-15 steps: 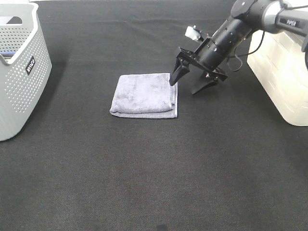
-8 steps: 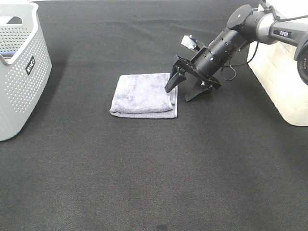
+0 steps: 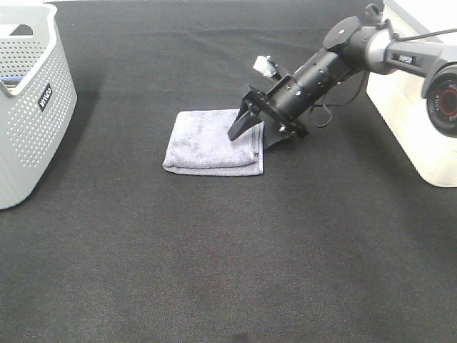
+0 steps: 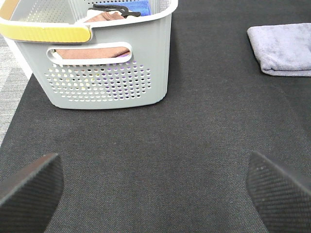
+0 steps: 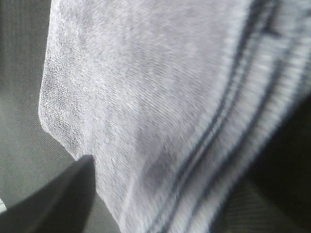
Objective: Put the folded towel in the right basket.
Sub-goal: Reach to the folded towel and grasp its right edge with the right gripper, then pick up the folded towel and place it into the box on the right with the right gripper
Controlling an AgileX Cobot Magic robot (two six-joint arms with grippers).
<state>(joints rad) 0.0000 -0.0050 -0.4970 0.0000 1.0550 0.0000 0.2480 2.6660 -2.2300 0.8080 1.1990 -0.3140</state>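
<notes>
The folded grey-lavender towel (image 3: 211, 141) lies flat on the black mat at the centre. My right gripper (image 3: 255, 136) is open and low at the towel's right edge. One finger (image 3: 239, 127) is over the towel top and the other (image 3: 277, 138) is just outside the edge. In the right wrist view the towel (image 5: 146, 97) fills the frame between the dark fingers (image 5: 48, 204). The right basket (image 3: 421, 107), white, stands at the far right. My left gripper (image 4: 154, 194) is open and empty over bare mat, and it sees the towel (image 4: 284, 48) far off.
A grey perforated basket (image 3: 28, 107) stands at the far left, and the left wrist view shows it (image 4: 107, 63) holding brown and blue cloths. The black mat (image 3: 228, 250) covers the table.
My right gripper has moved left and down, from beside the towel's right edge to straddling it. The towel and baskets have not moved.
</notes>
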